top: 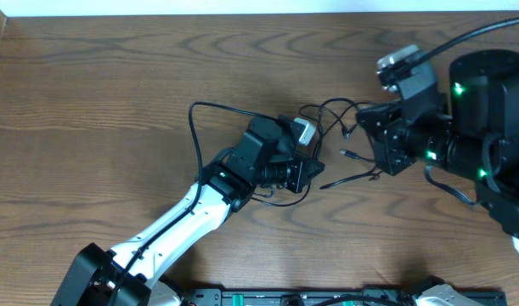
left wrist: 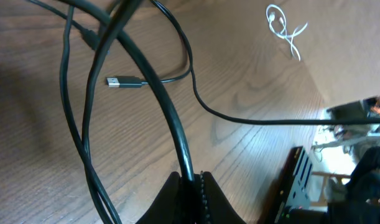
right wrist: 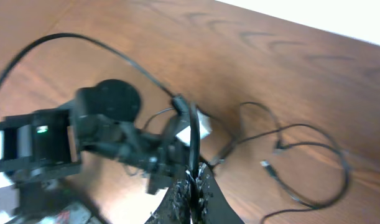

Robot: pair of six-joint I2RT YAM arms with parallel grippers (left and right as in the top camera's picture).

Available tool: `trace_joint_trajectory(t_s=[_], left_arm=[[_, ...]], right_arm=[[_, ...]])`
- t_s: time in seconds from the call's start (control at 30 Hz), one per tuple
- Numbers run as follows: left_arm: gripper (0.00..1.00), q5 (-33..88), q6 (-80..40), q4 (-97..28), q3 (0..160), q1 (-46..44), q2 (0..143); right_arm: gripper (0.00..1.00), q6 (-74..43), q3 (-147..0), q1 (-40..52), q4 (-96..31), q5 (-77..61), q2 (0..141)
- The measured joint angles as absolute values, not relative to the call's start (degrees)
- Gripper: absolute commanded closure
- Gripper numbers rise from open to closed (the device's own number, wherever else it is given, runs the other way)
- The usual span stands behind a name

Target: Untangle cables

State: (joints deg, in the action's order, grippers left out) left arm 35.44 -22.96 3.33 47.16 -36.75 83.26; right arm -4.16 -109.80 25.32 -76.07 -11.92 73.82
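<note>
The left gripper [left wrist: 191, 185] is closed tight on a black cable [left wrist: 173, 118] rising from its fingers. The right gripper [right wrist: 193, 185] is also closed, pinching a second cable [right wrist: 192, 124] directly ahead.

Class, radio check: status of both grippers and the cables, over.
Left gripper shut on black cable. Right gripper shut on a strand of the cables. Cables looped between the arms, USB plug lying loose.

Left tool [left wrist: 193, 184] pinching black cable [left wrist: 169, 112]; USB plug [left wrist: 124, 82] beyond.
</note>
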Motion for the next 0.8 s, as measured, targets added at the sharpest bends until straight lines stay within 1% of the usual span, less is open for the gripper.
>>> trace_joint_trajectory(t_s=[0.2,0.4,0.57,0.8], left_arm=[[0.93,36.9,-25.5,2.4,47.2,-33.2,81.6],[0.92,42.6,-26.4,-0.1,47.2,-24.0,71.7],[0.92,47.8,-27.5,-1.3,47.2,-13.8,59.1],[0.93,54.8,-30.8,-1.3,47.2,0.9,41.8]], right_arm=[[0.99,-9.7,-109.8,25.3,-76.8,2.6,71.6],[0.99,-15.6,-109.8,23.2,-78.4,15.8,70.0],[0.99,-17.3,-109.9,20.2,-79.4,19.9,70.2],[0.99,-17.8,-109.9,17.6,-81.2,21.4,72.0]])
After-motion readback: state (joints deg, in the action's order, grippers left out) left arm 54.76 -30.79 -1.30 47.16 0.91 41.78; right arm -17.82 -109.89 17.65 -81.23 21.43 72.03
